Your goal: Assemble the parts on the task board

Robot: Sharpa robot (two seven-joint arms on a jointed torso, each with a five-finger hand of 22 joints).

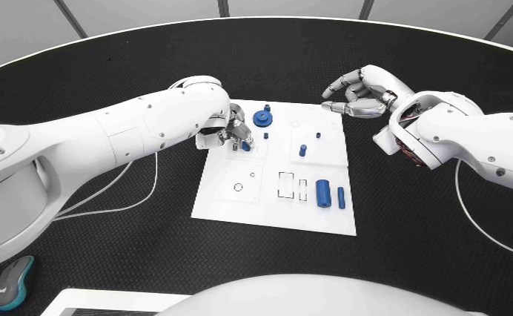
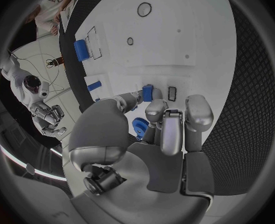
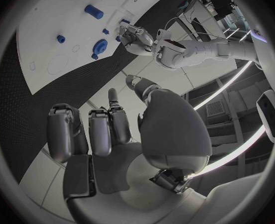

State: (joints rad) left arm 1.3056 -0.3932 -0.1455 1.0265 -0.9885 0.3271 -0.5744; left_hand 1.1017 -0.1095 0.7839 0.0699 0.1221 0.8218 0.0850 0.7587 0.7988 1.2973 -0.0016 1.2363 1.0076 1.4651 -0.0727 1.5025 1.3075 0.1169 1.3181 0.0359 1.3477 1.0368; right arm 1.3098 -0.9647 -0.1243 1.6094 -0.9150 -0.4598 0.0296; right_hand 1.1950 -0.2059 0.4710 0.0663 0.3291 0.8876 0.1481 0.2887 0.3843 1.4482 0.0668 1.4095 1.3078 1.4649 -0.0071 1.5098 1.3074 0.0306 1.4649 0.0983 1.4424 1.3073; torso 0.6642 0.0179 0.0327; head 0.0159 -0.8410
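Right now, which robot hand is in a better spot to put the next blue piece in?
The left hand. It is already over the task board with a small blue part at its fingertips, beside the blue gear. The right hand hangs off the board's far corner, holding nothing.

No legible text, label, number or sign anywhere. Task board (image 1: 230, 205) bears only outlined shapes. Print on a shirt in left wrist view: too small to read.
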